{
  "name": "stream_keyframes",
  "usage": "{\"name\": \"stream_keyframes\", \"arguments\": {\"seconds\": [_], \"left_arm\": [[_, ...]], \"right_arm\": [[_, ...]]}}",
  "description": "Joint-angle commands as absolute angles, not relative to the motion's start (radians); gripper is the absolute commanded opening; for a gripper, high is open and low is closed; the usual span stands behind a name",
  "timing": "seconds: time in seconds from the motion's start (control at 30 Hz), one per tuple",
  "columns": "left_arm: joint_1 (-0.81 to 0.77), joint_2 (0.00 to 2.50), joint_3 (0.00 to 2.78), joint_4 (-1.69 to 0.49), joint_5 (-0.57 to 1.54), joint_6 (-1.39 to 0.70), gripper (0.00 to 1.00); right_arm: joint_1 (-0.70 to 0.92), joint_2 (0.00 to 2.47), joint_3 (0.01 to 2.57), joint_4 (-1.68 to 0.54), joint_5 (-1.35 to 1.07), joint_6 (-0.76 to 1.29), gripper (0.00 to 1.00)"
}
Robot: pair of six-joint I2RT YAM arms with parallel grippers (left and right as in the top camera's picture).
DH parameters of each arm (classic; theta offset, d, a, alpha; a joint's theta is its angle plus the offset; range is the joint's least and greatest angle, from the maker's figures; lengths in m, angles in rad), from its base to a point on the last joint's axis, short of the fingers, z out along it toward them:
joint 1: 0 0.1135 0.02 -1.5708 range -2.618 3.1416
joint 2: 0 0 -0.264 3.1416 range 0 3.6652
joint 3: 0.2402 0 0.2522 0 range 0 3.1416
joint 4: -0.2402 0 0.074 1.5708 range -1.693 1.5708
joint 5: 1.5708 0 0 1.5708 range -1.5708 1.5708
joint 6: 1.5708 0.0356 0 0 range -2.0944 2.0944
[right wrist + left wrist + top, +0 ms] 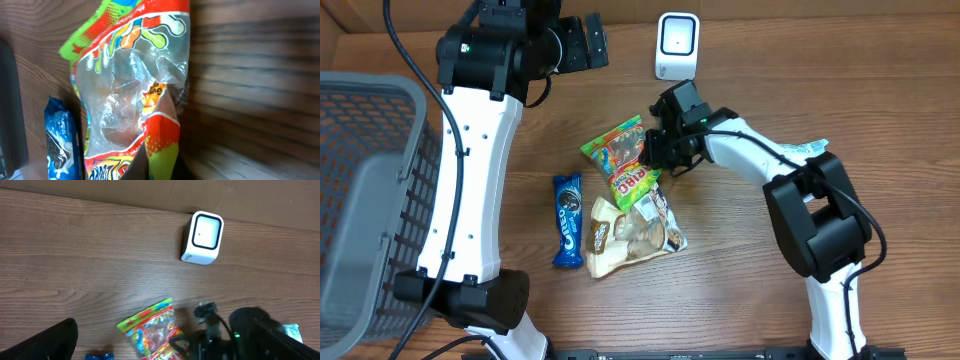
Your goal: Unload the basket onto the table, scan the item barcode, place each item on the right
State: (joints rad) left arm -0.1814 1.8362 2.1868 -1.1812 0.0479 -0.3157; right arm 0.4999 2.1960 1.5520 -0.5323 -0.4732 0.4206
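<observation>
A green and red gummy candy bag (618, 152) lies in the middle of the wooden table. My right gripper (657, 153) is shut on the bag's right edge. In the right wrist view a fold of the bag (131, 75) is pinched between the dark fingertips (134, 171) at the bottom of the frame. No barcode shows on the bag. The white scanner (677, 45) stands at the back, beyond the bag, and shows in the left wrist view (204, 237). My left gripper (588, 42) hovers open at the back left, holding nothing.
A blue Oreo pack (568, 220) lies left of the candy bag. A cream snack bag (635, 232) lies just in front of it, partly under it. A grey mesh basket (370, 200) fills the left edge. The left arm's white link (480, 170) stands beside the basket.
</observation>
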Motion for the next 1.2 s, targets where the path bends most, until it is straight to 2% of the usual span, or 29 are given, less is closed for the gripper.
{"name": "stream_keyframes", "arguments": {"seconds": [0.0, 0.2, 0.4, 0.53, 0.77, 0.9, 1.1, 1.13, 1.17], "left_arm": [[-0.184, 1.811, 2.206, -1.178, 0.051, -0.326, 1.00], [-0.184, 1.811, 2.206, -1.178, 0.052, -0.326, 1.00], [-0.184, 1.811, 2.206, -1.178, 0.052, -0.326, 1.00], [-0.184, 1.811, 2.206, -1.178, 0.052, -0.326, 1.00], [-0.184, 1.811, 2.206, -1.178, 0.052, -0.326, 1.00], [-0.184, 1.811, 2.206, -1.178, 0.052, -0.326, 1.00], [-0.184, 1.811, 2.206, -1.178, 0.051, -0.326, 1.00], [-0.184, 1.811, 2.206, -1.178, 0.052, -0.326, 1.00], [-0.184, 1.811, 2.206, -1.178, 0.052, -0.326, 1.00]], "right_arm": [[0.482, 2.061, 1.573, -0.558, -0.379, 0.360, 0.04], [0.483, 1.947, 1.573, -0.650, -0.083, 0.282, 0.04], [0.508, 1.892, 1.573, -0.754, 0.501, 0.280, 0.04], [0.523, 1.906, 1.572, -0.766, 0.750, 0.280, 0.04], [0.539, 2.028, 1.572, -0.715, 0.823, 0.183, 0.04], [0.591, 2.107, 1.572, -0.700, 0.931, 0.135, 0.04], [0.701, 2.164, 1.572, -0.682, 0.926, 0.078, 0.04], [0.721, 2.163, 1.572, -0.680, 0.914, 0.078, 0.08], [0.734, 2.163, 1.572, -0.681, 0.903, 0.078, 0.20]]}}
